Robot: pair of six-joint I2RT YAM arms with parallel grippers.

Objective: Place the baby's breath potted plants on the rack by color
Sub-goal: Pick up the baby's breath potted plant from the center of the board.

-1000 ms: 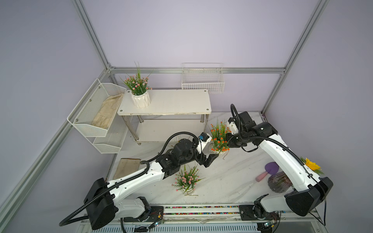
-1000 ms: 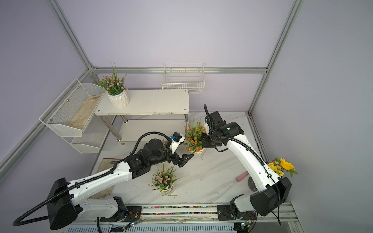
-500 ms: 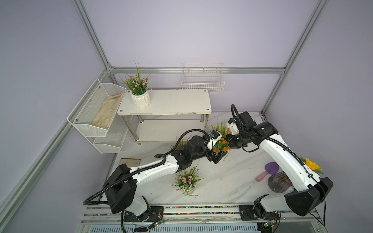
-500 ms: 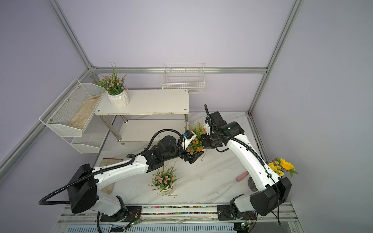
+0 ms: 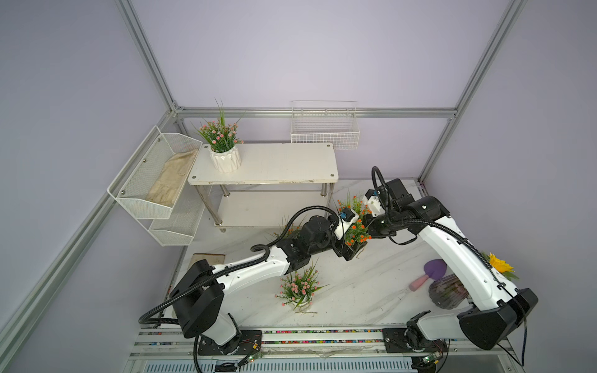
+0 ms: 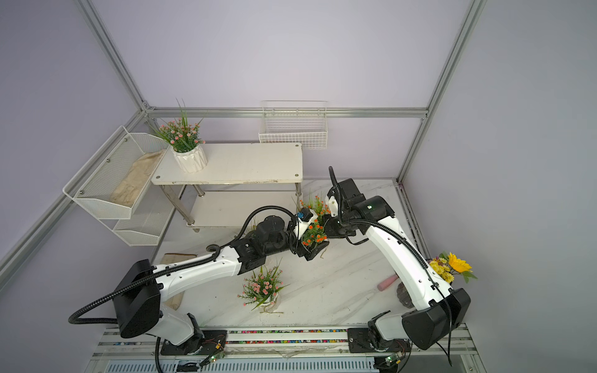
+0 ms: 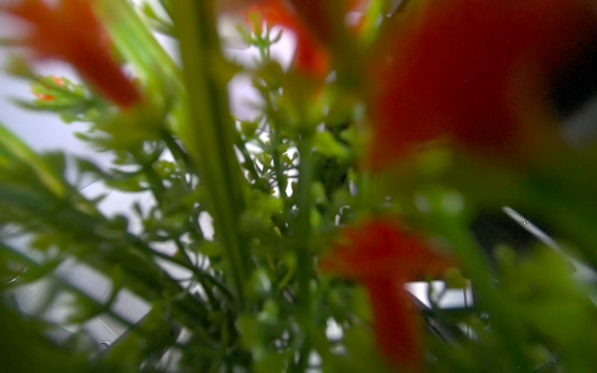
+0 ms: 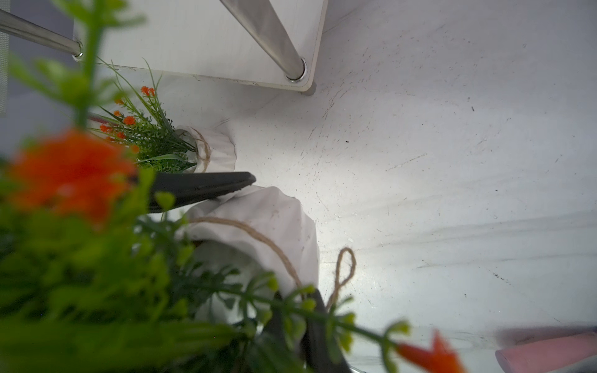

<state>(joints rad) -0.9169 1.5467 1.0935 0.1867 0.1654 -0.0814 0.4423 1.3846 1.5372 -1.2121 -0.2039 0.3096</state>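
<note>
Low, outstretched left arm reaching from the near-left base toward the table centre. At its end, left hand (image 5: 352, 249) under the orange plant (image 5: 355, 231), fingers (image 8: 200, 189) spread to either side of the white pot (image 8: 274, 219); whether gripping it cannot be told. Arched right arm from the near-right base, forearm pointing left, with right hand (image 5: 368, 226) closed among the stems of that same plant. Upright near the rack (image 5: 284, 163), a second orange plant (image 8: 151, 135). Upright on the rack's top board at the far-left end, a pink plant (image 5: 223, 151). On the table (image 5: 371, 290), near centre, a second pink plant (image 5: 298, 289).
</note>
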